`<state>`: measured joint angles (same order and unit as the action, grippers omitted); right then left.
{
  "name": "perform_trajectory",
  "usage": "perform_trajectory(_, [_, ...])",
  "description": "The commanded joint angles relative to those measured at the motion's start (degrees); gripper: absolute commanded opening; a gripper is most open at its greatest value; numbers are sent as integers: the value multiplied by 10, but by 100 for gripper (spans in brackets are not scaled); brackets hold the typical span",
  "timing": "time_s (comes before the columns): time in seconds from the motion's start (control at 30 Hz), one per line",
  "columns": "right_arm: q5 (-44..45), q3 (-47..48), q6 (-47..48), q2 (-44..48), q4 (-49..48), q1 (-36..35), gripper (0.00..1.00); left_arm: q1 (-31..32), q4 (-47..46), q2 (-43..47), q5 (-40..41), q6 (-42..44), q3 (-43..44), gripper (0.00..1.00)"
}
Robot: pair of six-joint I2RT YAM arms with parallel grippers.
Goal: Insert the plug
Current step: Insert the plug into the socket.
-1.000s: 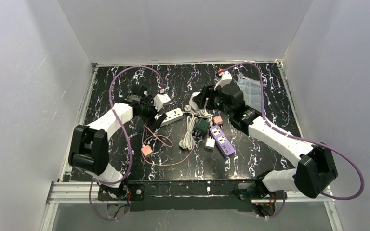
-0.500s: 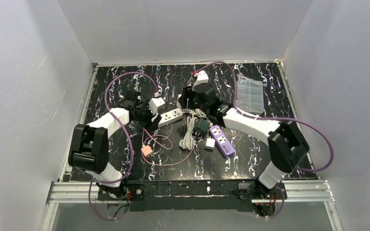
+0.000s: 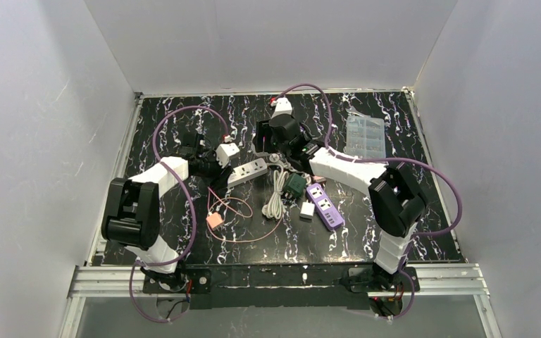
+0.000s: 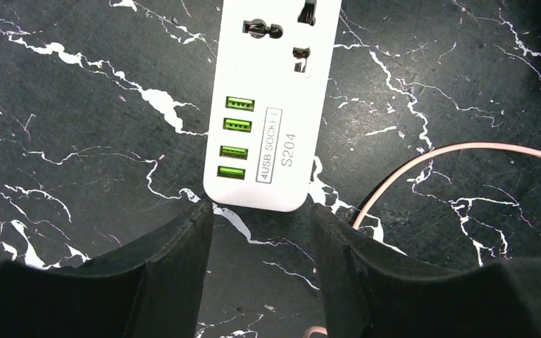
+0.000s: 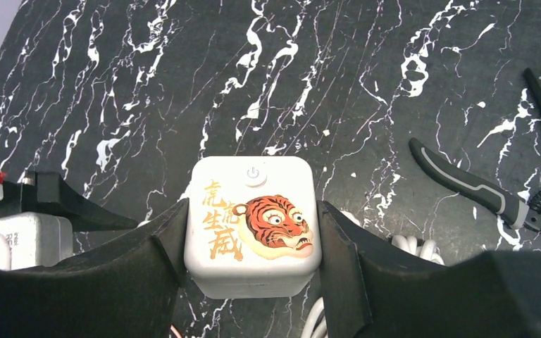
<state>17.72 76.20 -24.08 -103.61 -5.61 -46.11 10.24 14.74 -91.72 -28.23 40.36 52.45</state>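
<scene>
The jaws of your right gripper (image 5: 252,213) were clamped on the tiger-print cube plug (image 5: 252,229), holding it squarely by two opposite sides with its power button facing the wrist camera. The jaws of your left gripper (image 4: 261,213) stood wide, with a fingertip just off each corner of the white power strip (image 4: 271,105) at its USB end. I could not tell whether they touched it.

So the pickup was done and the insertion was not. The plug was off the table just past the strip's other end, on the side away from your left arm, and was not yet over any socket. The strip's sockets that showed in the left wrist view were unoccupied. The plug's prongs were hidden, so you could not judge their alignment.

By my reading, you had yet to pin the strip, carry the plug over a socket, square it and press it home. A pink cable (image 4: 423,158) ran beside the strip's USB end, and pliers (image 5: 465,184) lay beyond its far end.
</scene>
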Motion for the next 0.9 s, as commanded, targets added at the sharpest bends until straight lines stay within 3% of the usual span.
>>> perform_trajectory(0.0, [-6, 47, -27, -12, 17, 10, 1, -2, -10, 6, -5, 6, 4, 49])
perform_trajectory(0.23, [60, 41, -26, -19, 16, -14, 1, -7, -29, 2, -1, -12, -1, 47])
perform_trajectory(0.43, [106, -1, 20, -10, -57, -45, 1, -20, -20, -5, -13, -34, 9, 47])
perform_trajectory(0.87, [200, -63, 105, -24, -158, -93, 1, -32, 5, 3, -32, -25, 5, 57])
